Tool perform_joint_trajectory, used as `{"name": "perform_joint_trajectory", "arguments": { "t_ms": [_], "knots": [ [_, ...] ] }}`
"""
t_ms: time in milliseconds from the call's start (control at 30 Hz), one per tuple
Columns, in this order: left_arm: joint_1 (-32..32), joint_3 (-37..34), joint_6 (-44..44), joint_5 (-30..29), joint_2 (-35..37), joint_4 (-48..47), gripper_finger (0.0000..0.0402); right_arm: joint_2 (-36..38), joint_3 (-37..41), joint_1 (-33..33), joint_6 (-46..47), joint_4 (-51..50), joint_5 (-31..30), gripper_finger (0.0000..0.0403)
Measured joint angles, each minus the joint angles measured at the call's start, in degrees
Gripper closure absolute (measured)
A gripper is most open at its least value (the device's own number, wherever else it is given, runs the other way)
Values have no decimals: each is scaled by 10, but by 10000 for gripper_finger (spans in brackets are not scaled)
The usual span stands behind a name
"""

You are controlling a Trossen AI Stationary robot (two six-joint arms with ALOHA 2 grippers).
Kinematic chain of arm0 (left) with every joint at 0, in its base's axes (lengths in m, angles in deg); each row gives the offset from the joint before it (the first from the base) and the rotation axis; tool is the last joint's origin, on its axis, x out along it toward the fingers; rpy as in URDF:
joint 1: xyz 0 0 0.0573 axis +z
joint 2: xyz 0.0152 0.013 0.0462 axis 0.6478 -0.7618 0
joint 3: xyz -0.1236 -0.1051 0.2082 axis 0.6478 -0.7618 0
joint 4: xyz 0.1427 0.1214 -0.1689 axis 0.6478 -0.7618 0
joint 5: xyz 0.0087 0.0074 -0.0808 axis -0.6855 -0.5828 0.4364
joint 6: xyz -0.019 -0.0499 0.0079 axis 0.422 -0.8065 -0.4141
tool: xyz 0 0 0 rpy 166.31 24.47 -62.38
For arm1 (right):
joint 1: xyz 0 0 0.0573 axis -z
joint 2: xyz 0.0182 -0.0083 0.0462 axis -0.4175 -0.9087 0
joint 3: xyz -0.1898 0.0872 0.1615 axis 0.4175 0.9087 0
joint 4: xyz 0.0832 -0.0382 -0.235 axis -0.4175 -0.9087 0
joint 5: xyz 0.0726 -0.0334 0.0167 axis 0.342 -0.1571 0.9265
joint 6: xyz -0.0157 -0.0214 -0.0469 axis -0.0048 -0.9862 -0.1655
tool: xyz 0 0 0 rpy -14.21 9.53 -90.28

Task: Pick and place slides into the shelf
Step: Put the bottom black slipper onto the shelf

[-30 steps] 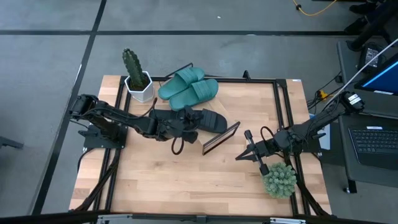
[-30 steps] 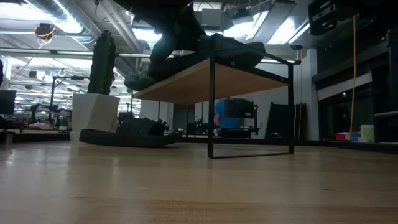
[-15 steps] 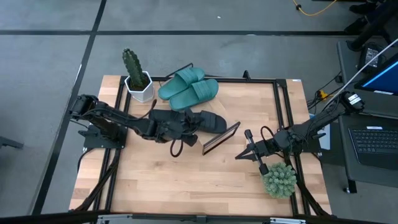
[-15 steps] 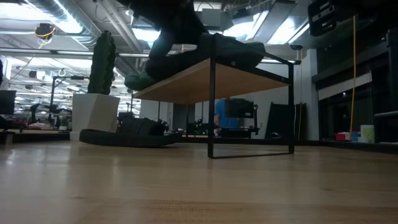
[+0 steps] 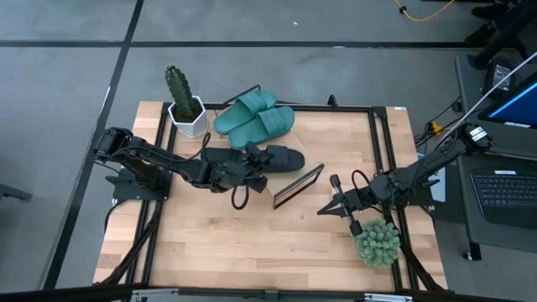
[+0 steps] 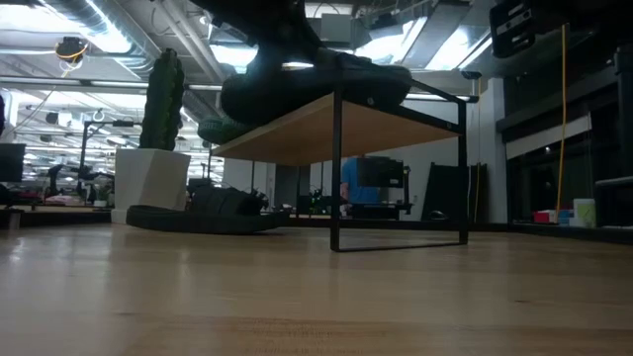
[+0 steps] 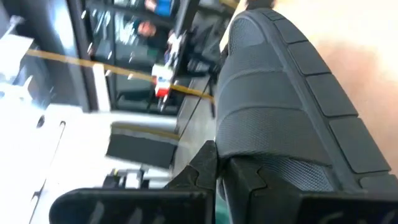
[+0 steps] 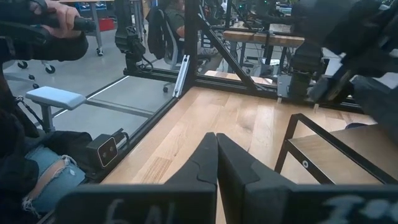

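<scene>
One black slide (image 5: 283,158) lies in line with my left arm, over the shelf (image 6: 297,129). In the low view, one end of the black slide (image 6: 326,87) rests on the shelf's raised front bar. My left gripper (image 5: 256,164) is shut at the black slide's strap, near its middle. The teal pair (image 5: 254,122) lies side by side at the table's far edge; the teal pair (image 6: 220,129) shows by the plank's low far end. A second black slide (image 6: 198,220) lies flat on the table. My right gripper (image 5: 323,210) waits shut near the table's right side. My left gripper comes at the black slide about level, from the table's left. Its shut fingertips (image 7: 214,155) lie against the slide's ribbed grey surface (image 7: 267,124). Nothing shows between the fingers. Whether they press on the slide I cannot tell.
A cactus in a white pot (image 5: 185,107) stands at the far left corner, and a bushy green plant (image 5: 376,242) stands beside my right gripper. The shelf's black frame (image 8: 311,127) stands ahead of my right gripper. A seated person (image 8: 31,162) is beyond the table's edge.
The black slide has swung slightly on the shelf. Its free end has moved toward the table's far edge, and it now lies in line with my left arm. In the low view its arm-side end has risen, so it sits higher and more level.
</scene>
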Motion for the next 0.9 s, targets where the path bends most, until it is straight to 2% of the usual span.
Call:
{"name": "perform_joint_trajectory", "arguments": {
  "t_ms": [100, 300, 467, 767, 900],
  "knots": [
    [0, 0, 0, -23, 0, 16, 397, 0, 0, 0, 0, 0, 0, 400],
    [0, 0, 0, -30, 0, 19, 399, 0, 0, 0, 0, -3, 0, 400],
    [1, 0, 1, -79, 0, 45, 399, 0, 0, 0, 0, -11, 0, 400],
    [13, 2, 5, -70, -22, 72, 400, 0, 0, 0, -3, -17, 1, 400],
    [18, 34, 58, -81, -56, 71, 400, 0, 0, 0, -3, -19, 0, 400]
  ]
}}
